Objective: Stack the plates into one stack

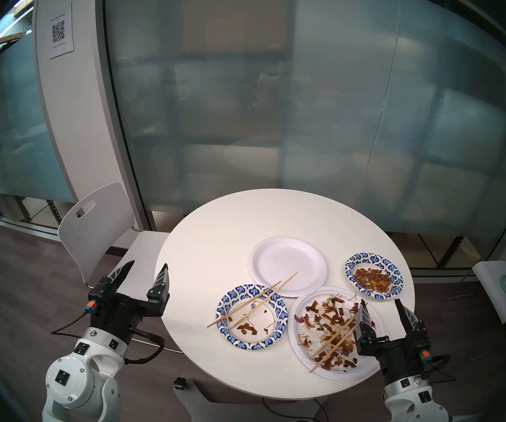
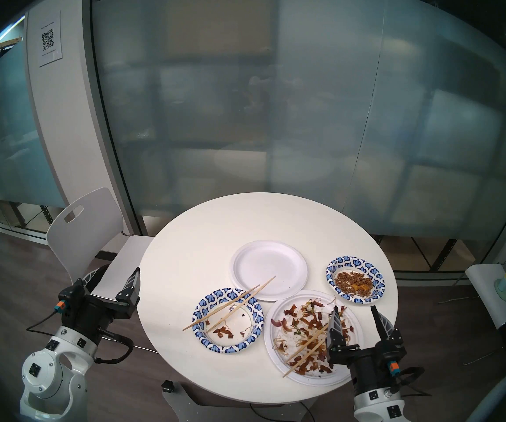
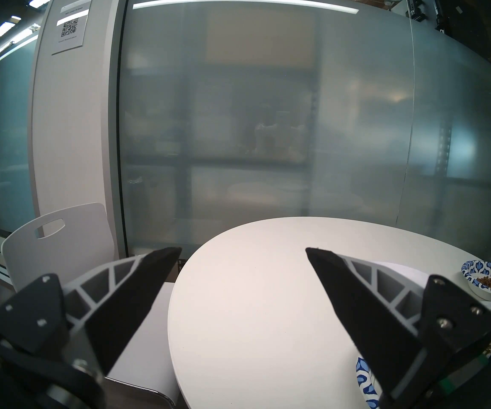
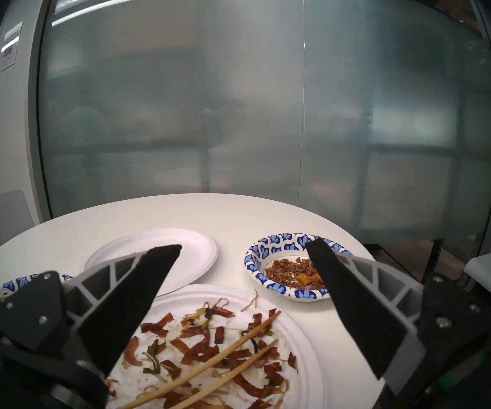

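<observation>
On wall left of glass: paper sign (image 1: 60, 31), QR code, text unreadable. My left gripper (image 1: 146, 267) spread wide, empty, beside round white table (image 1: 215, 244). My right gripper (image 1: 379, 305) spread wide, empty, over messy white plate (image 1: 303, 345) carrying chopsticks (image 1: 332, 343). Four paper plates unstacked: clean white plate (image 1: 288, 264), two blue-petal bowls (image 1: 251, 316) (image 1: 374, 274).

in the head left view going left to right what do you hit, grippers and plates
left gripper → near patterned plate → clean white plate → dirty white plate → far patterned plate → right gripper
</observation>
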Controlling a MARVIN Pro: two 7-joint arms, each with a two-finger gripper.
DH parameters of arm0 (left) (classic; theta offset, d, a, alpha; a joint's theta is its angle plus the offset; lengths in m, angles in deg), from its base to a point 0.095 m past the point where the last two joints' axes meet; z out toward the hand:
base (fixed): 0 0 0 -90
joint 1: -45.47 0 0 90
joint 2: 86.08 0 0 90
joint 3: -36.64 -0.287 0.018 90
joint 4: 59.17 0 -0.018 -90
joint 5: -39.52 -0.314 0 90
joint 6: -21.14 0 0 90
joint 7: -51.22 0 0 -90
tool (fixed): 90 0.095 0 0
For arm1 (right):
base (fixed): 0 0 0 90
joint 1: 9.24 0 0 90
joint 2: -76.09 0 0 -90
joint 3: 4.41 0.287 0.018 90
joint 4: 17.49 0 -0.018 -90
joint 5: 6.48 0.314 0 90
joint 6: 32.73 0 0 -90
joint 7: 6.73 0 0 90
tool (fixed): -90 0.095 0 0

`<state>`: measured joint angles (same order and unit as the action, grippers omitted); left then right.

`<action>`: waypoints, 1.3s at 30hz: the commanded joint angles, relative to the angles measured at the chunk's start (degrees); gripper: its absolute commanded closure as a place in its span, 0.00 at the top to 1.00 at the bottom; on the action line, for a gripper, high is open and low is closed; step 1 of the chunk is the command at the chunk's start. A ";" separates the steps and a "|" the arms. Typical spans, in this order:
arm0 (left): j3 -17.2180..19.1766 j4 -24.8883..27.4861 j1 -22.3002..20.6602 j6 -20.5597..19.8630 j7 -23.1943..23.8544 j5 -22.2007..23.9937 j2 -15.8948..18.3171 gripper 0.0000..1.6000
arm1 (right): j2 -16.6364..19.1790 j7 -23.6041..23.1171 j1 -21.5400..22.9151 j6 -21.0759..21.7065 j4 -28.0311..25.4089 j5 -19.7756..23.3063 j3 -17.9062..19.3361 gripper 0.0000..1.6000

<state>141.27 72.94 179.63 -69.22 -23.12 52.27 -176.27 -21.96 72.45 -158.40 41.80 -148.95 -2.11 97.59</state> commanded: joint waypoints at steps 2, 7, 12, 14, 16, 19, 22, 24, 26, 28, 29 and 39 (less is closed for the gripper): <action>-0.05 1.12 0.00 0.11 0.12 -0.09 0.12 1.00 | 2.12 -3.10 -3.19 3.33 -4.39 3.15 1.86 1.00; -0.05 1.13 0.00 0.10 0.11 -0.09 0.12 1.00 | 1.78 -3.30 -2.46 6.95 -4.40 5.42 3.13 1.00; -0.05 1.11 -0.01 0.11 0.11 -0.09 0.12 1.00 | 2.42 -4.27 -1.13 10.75 -5.12 7.93 3.42 1.00; -0.05 1.10 -0.01 0.12 0.11 -0.08 0.12 1.00 | 3.28 -4.76 -0.74 12.23 -5.77 7.42 3.56 1.00; -0.05 1.10 -0.01 0.12 0.12 -0.08 0.12 1.00 | 3.95 -5.07 -0.11 13.82 -6.06 7.67 4.19 1.00; -0.05 1.10 -0.01 0.12 0.11 -0.08 0.12 1.00 | 4.99 -5.49 0.72 15.75 -6.21 7.20 5.15 1.00; -0.05 1.10 -0.01 0.12 0.11 -0.08 0.12 1.00 | 6.78 -7.09 0.87 17.33 -6.30 6.85 6.07 1.00; -0.05 1.10 -0.01 0.12 0.11 -0.08 0.12 1.00 | 8.23 -8.51 0.60 18.23 -6.27 6.54 6.79 1.00; -0.05 1.09 -0.02 0.13 0.11 -0.08 0.13 1.00 | 10.62 -10.63 -0.17 18.92 -6.09 5.76 8.32 1.00; -0.05 1.07 -0.03 0.14 0.11 -0.07 0.13 1.00 | 12.00 -12.79 -0.80 19.09 -6.05 4.91 10.09 1.00; -0.05 1.06 -0.04 0.14 0.11 -0.07 0.13 1.00 | 12.59 -13.85 -1.00 19.81 -6.19 5.07 11.08 1.00; -0.05 1.08 -0.03 0.13 0.11 -0.07 0.13 1.00 | 16.50 -22.15 0.88 18.42 -4.37 8.93 19.52 1.00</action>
<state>141.27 72.91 179.63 -69.22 -23.13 52.29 -176.26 -8.83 54.45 -159.15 62.10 -153.17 2.49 112.60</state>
